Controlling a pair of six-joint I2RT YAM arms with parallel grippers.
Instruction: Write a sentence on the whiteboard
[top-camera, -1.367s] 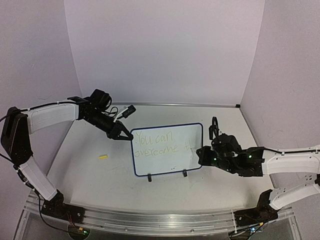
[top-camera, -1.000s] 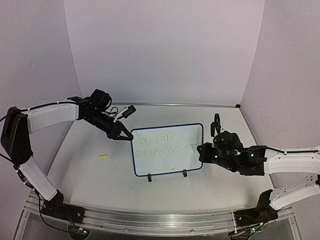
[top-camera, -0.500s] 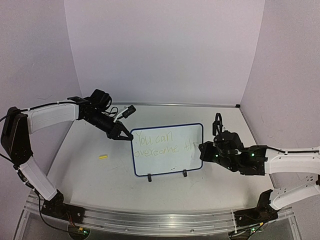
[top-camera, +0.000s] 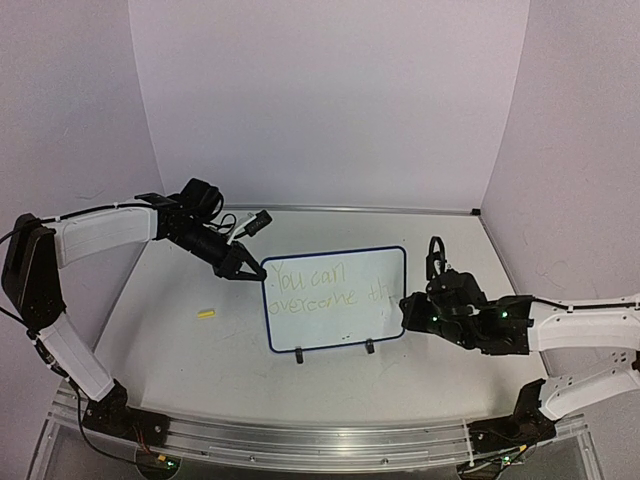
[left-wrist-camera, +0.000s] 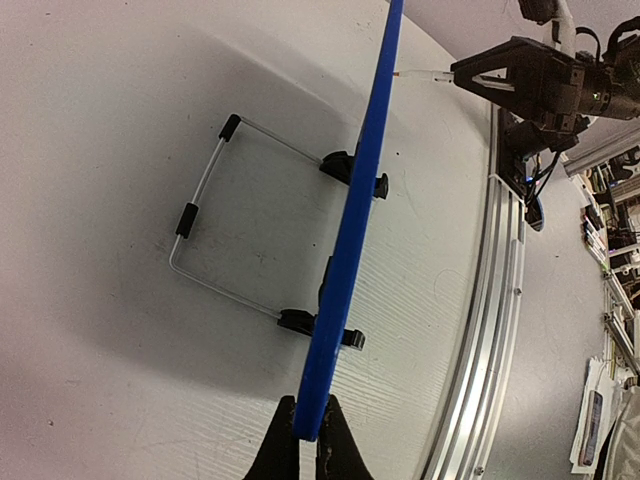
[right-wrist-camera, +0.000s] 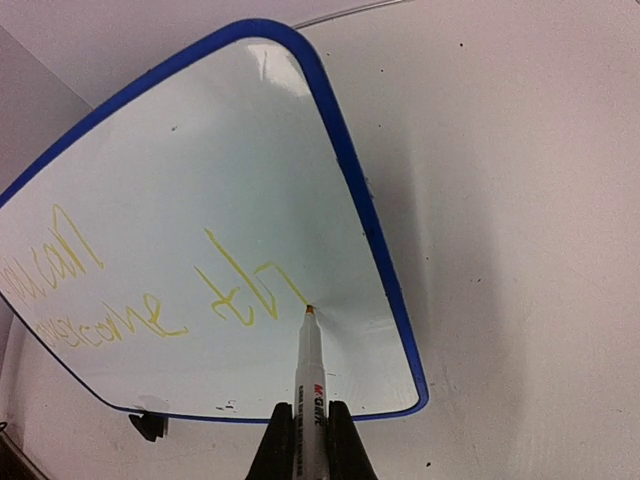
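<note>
Right hand (top-camera: 405, 308) sits slightly lower and farther right than a second ago; the last yellow-green letters have gained a stroke. Left hand (top-camera: 250, 272) unchanged.

Right hand pinched tight on a white marker with a yellow tip (right-wrist-camera: 309, 360). Red print on the barrel reads "M&G"; the smaller print is illegible. Tip touches the small glossy white whiteboard with thin dark blue frame (top-camera: 330, 328), straight ahead of the fingers, at the foot of the "h".

Thin yellow-green handwritten sentence (top-camera: 322, 285) so far: "You can" above "overcome th".

Left hand clamped on the frame's edge at a top corner. Board upright on two black feet (top-camera: 300, 355), thin wire stand (left-wrist-camera: 215, 230) behind.

Small yellow piece (top-camera: 206, 313) lies on the white table (top-camera: 180, 370), nearer the arm bases than the Left hand, well apart from the board.
</note>
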